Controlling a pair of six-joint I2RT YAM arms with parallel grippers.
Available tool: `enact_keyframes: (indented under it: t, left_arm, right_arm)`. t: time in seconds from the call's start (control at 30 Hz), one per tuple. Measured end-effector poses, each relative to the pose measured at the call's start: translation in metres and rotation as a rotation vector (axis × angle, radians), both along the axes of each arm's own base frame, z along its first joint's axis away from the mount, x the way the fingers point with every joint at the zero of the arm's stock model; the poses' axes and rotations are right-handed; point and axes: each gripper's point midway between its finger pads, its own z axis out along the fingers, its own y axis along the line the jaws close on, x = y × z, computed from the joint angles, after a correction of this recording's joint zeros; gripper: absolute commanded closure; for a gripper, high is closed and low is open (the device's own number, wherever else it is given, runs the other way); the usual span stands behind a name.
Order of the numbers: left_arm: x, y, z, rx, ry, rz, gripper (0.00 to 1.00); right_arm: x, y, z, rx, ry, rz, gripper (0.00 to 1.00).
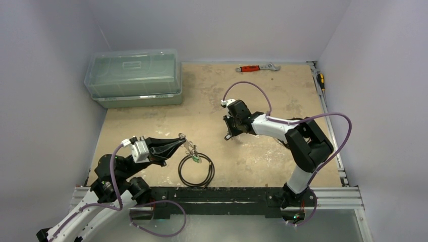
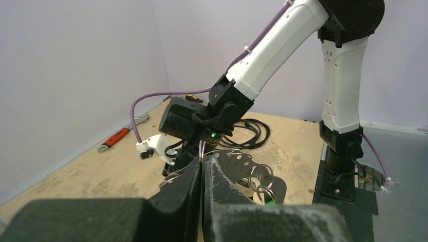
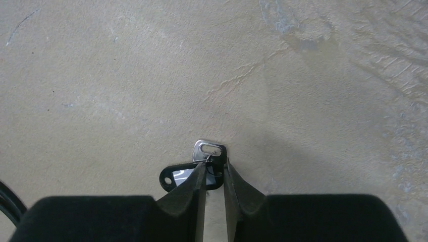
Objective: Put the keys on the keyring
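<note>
Closed in on three sides by pale lilac walls (image 1: 45, 75), softly and evenly lit. Floored with a tan desk (image 1: 151, 126) (scuffed, with paler worn patches), edged along the near side by a silvery metal rail (image 1: 338, 197).

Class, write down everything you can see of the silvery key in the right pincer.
The silvery key is a small flat metal piece with rounded corners and one oblong slot through its visible end. The rest is hidden between the fingertips of the right pincer, which is closing on it. It points away from the camera, low over the tan table; whether it touches the surface cannot be told. A black key tag with a round hole sits against it, to the left in this view.
</note>
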Motion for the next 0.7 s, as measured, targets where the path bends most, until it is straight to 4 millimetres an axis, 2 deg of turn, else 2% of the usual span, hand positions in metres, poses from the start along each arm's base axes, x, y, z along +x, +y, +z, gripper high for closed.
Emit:
enact_keyframes:
  t: [0.13, 0.43, 0.57, 0.7]
  left_arm:
    - [-0.001, 0.001, 0.001, -0.003, -0.002, 0.000, 1.00]
    - [-0.001, 0.001, 0.002, -0.006, -0.006, 0.000, 1.00]
    - [-0.001, 0.001, 0.002, -0.006, -0.006, 0.000, 1.00]
    - [-0.001, 0.001, 0.002, -0.006, -0.006, 0.000, 1.00]
  right_arm:
    - [0.001, 0.001, 0.001, 0.002, -0.001, 0.000, 1.00]
    - [0.004, 0.004, 0.006, 0.011, -0.012, 0.002, 1.00]
    - [0.001, 0.006, 0.029, 0.053, -0.059, 0.014, 1.00]
    - [0.000, 0.015, 0.073, 0.157, -0.149, 0.042, 1.00]
